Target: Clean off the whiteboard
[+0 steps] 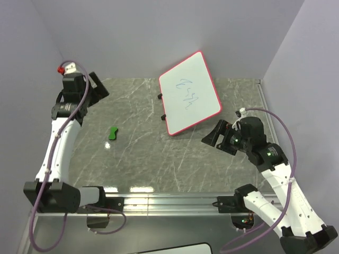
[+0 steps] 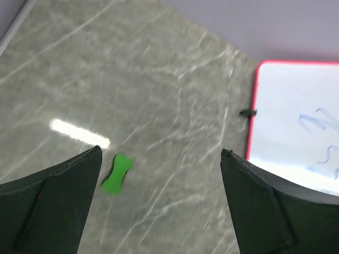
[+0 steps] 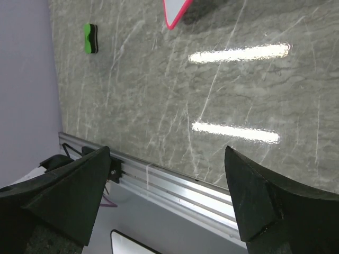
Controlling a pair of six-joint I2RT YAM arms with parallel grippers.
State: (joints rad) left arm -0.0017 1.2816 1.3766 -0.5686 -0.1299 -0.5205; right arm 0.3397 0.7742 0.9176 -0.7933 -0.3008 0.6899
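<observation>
I see the whiteboard (image 1: pixel 189 94) propped up skewed on the table (image 1: pixel 137 164), with blue scribbles on its face and two black clips (image 1: pixel 161 97) on its left edge. My left gripper (image 2: pixel 161 153) hangs well to the left of the board, fingers spread wide with nothing between them, and the green eraser (image 1: pixel 113 133) lies on the table, also left of the board. My right gripper (image 3: pixel 167 151) sits just off the board's near edge toward its right corner, fingers likewise spread and empty.
</observation>
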